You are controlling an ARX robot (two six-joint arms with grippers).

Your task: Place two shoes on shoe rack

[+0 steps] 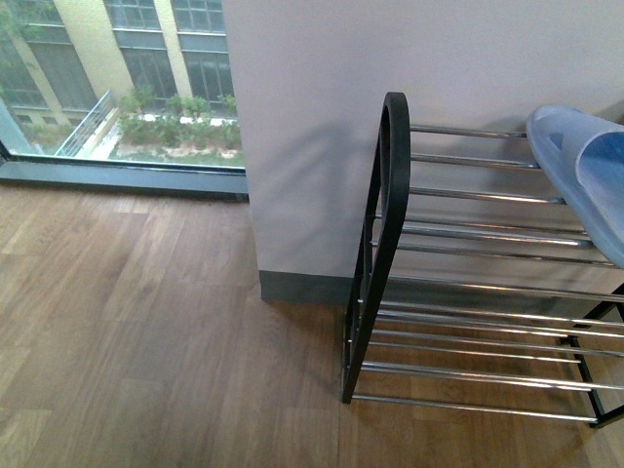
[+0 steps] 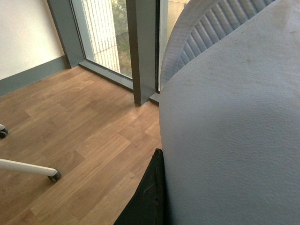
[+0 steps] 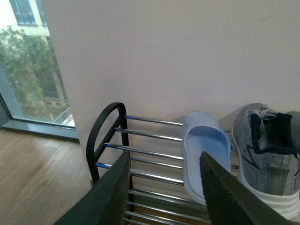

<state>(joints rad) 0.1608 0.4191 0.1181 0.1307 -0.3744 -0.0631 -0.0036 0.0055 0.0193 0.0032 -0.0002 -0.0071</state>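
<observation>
A slide [image 3: 205, 159] lay on the rack [image 3: 140, 152] beside a sneaker [image 3: 267, 150]; the right gripper [image 3: 164, 197] hung open, the left was shut on another slide [image 2: 234, 140].

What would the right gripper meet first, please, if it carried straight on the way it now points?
Most likely the pale blue slide on the rack's top shelf: it lies between the open right gripper's fingers. Depth is unclear; nothing shows nearer.

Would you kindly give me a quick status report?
Right gripper open, empty. Left gripper shut; slide fills its camera. Another slide and sneakers on rack. Nothing blocking.
</observation>
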